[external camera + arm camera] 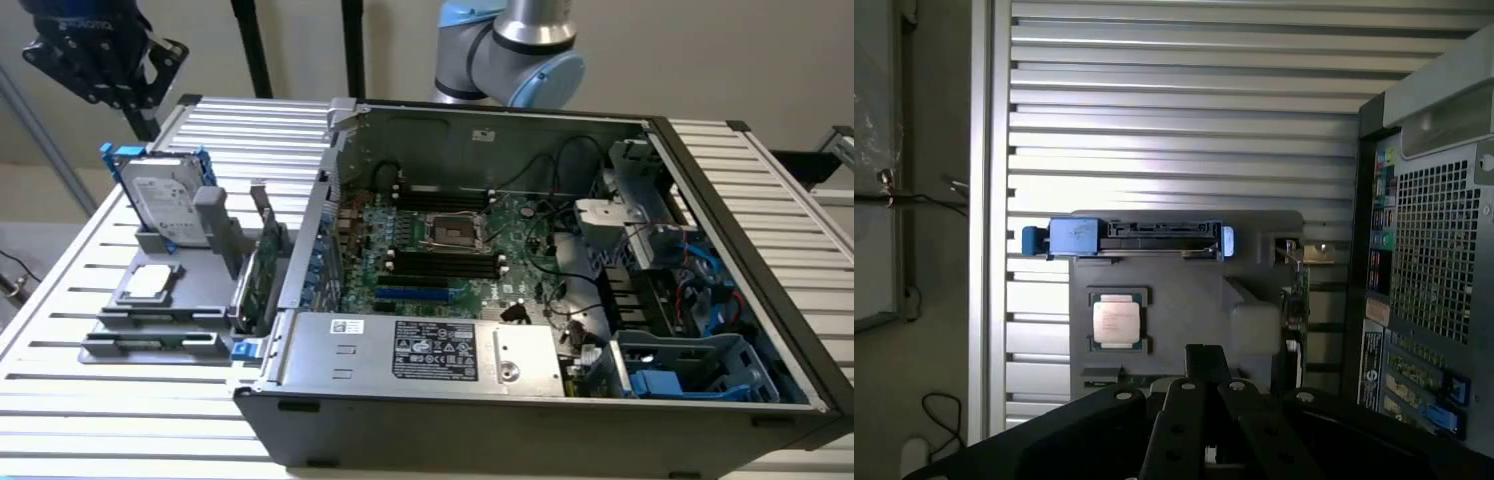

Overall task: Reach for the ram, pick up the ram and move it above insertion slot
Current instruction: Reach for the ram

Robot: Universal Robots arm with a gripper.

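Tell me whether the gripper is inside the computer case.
No, the gripper hangs above the table, outside the computer case.

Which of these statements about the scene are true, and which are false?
1. The computer case lies open, its motherboard showing. True.
2. The gripper is inside the case. False: it is outside, above the table at the exterior view's left.
3. The hard drive stands on edge in the grey holder. True.
4. The loose processor chip lies on the motherboard. False: it lies on the grey holder, outside the case.
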